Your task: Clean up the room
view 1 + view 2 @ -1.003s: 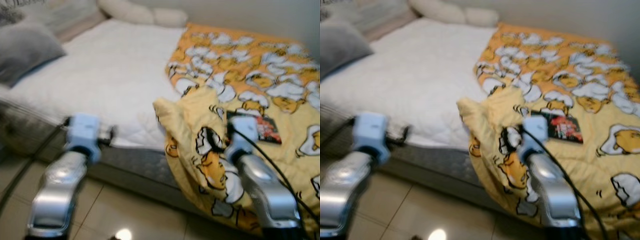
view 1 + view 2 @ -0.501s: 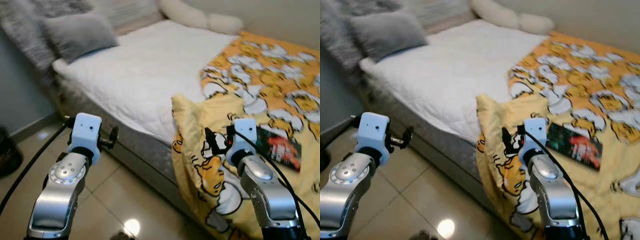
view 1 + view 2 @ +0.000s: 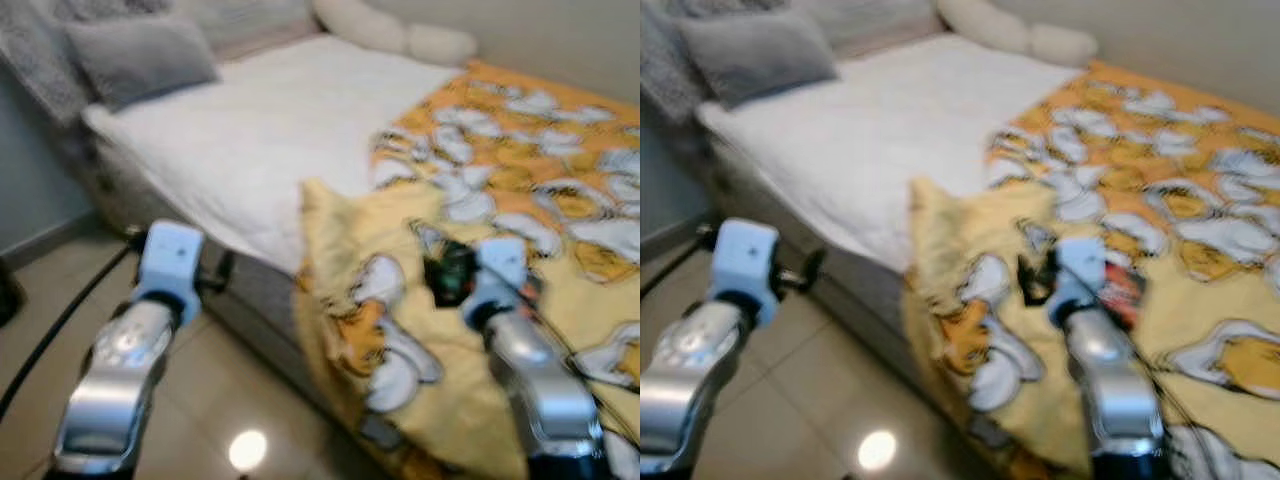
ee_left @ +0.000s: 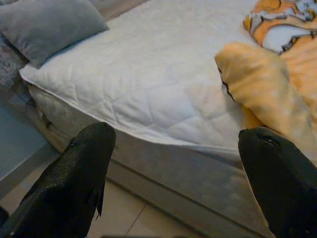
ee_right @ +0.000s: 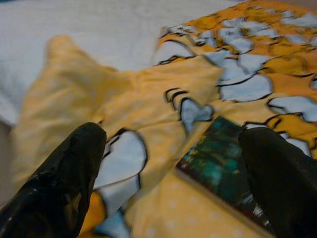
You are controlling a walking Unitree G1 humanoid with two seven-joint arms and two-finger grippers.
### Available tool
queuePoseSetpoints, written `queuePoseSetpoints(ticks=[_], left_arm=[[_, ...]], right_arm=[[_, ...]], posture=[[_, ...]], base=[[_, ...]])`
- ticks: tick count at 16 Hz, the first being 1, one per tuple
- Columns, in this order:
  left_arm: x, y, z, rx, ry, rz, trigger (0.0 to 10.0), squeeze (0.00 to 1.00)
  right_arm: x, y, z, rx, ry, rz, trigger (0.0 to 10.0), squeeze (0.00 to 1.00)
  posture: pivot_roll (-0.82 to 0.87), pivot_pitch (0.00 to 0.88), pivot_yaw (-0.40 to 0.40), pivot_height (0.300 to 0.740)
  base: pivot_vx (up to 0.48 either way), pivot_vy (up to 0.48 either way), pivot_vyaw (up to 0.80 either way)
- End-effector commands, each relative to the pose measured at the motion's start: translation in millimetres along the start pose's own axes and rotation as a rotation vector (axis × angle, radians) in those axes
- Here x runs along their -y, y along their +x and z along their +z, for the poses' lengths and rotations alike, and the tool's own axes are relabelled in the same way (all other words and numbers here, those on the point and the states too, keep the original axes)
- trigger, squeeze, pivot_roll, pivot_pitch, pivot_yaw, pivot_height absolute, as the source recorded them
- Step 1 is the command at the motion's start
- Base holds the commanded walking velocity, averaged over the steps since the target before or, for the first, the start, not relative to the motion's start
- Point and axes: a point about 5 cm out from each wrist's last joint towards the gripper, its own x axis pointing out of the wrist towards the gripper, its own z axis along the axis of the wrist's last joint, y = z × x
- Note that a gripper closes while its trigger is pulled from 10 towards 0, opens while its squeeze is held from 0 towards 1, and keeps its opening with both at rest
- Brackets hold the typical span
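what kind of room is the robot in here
Most likely a bedroom. A bed with a white quilted mattress stands on a tiled floor, with a grey pillow at its head and a yellow cartoon-print blanket spread over one side, where a dark book lies.

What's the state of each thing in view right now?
Blanket: rumpled, hanging over the bed's edge.
Book: closed, lying on the blanket.
Mattress: bare on the pillow side.
Grey pillow: lying at the head end.
Left gripper: open, empty.
Right gripper: open, above the book.
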Motion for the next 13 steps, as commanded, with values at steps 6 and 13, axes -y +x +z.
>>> queuePoseSetpoints(ticks=[6,13], left_arm=[[4.1,0.4,1.5,0.006,0.004,-0.015,10.0,1.00],[4.1,2.5,-2.2,0.002,0.005,0.002,10.0,1.00]], right_arm=[[6.8,-1.1,0.3,0.005,-0.020,-0.018,10.0,0.00],[3.9,-0.6,-4.2,-0.024,0.027,-0.003,10.0,0.00]], posture=[[-0.05,0.000,-0.023,0.740],[-0.06,0.000,-0.018,0.740]], base=[[0.000,-0.369,0.00],[0.000,-0.148,0.00]])
